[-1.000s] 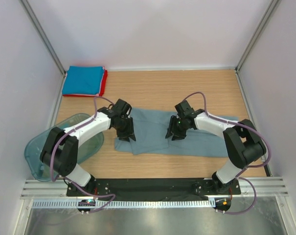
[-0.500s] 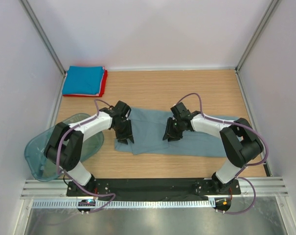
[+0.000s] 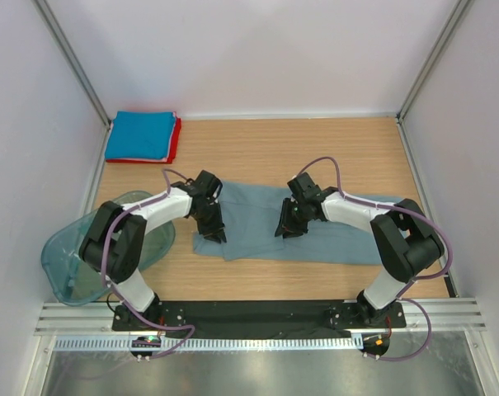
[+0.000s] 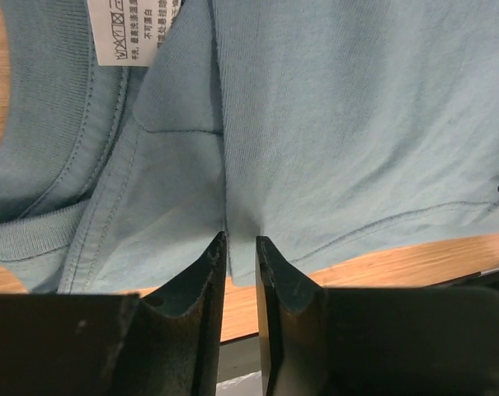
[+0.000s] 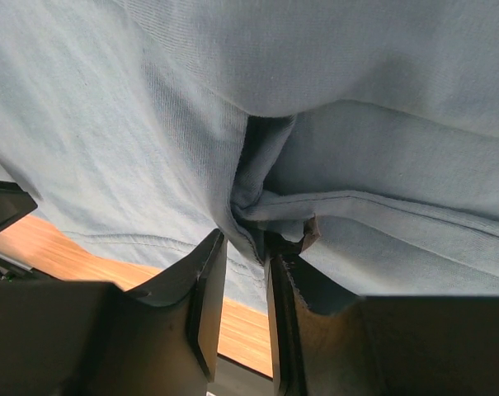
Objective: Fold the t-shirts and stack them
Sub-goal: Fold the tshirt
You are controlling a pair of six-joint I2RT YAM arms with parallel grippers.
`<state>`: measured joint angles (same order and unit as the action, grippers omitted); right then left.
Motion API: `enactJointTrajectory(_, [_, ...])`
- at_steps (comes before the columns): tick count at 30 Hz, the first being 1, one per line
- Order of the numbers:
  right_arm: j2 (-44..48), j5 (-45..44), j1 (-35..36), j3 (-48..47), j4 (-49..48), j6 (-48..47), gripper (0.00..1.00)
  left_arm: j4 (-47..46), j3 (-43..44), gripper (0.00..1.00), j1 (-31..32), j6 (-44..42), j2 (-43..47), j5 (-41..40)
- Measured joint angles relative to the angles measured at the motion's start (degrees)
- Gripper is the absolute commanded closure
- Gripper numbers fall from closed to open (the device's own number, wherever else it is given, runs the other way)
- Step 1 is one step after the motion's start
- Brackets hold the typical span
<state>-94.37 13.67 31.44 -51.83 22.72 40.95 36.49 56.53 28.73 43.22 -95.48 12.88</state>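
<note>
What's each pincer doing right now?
Left pincer: closing on the grey-blue t-shirt, at its near edge.
Right pincer: closing on a bunched fold of that t-shirt.

A pale wooden surface (image 3: 315, 148) spreads beyond and to either side of the left fingers (image 3: 217, 233) and the right fingers (image 3: 282, 229). Plain white walls close it in: a back wall (image 3: 257, 49) far beyond the fingers, a left wall (image 3: 26, 124) outside the left fingers, and a right wall (image 3: 480, 124) outside the right fingers. Slanting aluminium posts (image 3: 72, 62) mark the far corners. Nearer than the fingers lie a black base plate (image 3: 257, 313), aluminium rails (image 3: 257, 330), a white slotted cable duct (image 3: 249, 342) and a dull grey metal sheet (image 3: 257, 375). The light is soft and even.
</note>
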Motion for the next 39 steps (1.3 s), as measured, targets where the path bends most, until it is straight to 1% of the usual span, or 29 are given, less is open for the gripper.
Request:
enactJointTrajectory(6, [0.0,0.0,0.0,0.0,0.0,0.0,0.67,0.0,0.0,0.79,0.0,0.1,-1.2,0.2])
enactJointTrajectory(9, [0.0,0.0,0.0,0.0,0.0,0.0,0.69,0.0,0.0,0.92,0.0,0.2,-1.4,0.4])
enactJointTrajectory(10, [0.0,0.0,0.0,0.0,0.0,0.0,0.74,-0.1,0.0,0.99,0.0,0.3,-1.4,0.4])
enactJointTrajectory(12, [0.0,0.0,0.0,0.0,0.0,-0.2,0.83,0.0,0.3,1.0,0.0,0.5,-1.5,0.8])
enactJointTrajectory(13, [0.0,0.0,0.0,-0.1,0.1,-0.2,0.91,0.0,0.6,1.0,0.0,0.6,-1.5,0.9])
enactJointTrajectory(14, [0.0,0.0,0.0,-0.3,0.5,-0.3,0.96,0.1,0.9,1.0,0.0,0.8,-1.5,1.2])
enactJointTrajectory(16, [0.0,-0.1,0.0,-1.1,2.0,-0.4,0.99,0.6,1.8,1.0,0.0,1.4,-1.5,1.4])
enactJointTrajectory(21, [0.2,-0.3,0.0,-3.4,4.6,-0.5,0.99,3.3,4.5,1.0,0.0,2.9,-1.0,1.2])
enactJointTrajectory(30, [1.8,-0.4,0.0,-4.3,7.7,-0.5,0.99,10.1,5.8,1.0,0.0,4.2,1.4,-0.5])
enactJointTrajectory(39, [3.1,-0.4,0.1,-1.4,7.2,-0.3,0.99,10.4,4.4,1.0,0.0,4.8,1.5,0.2])
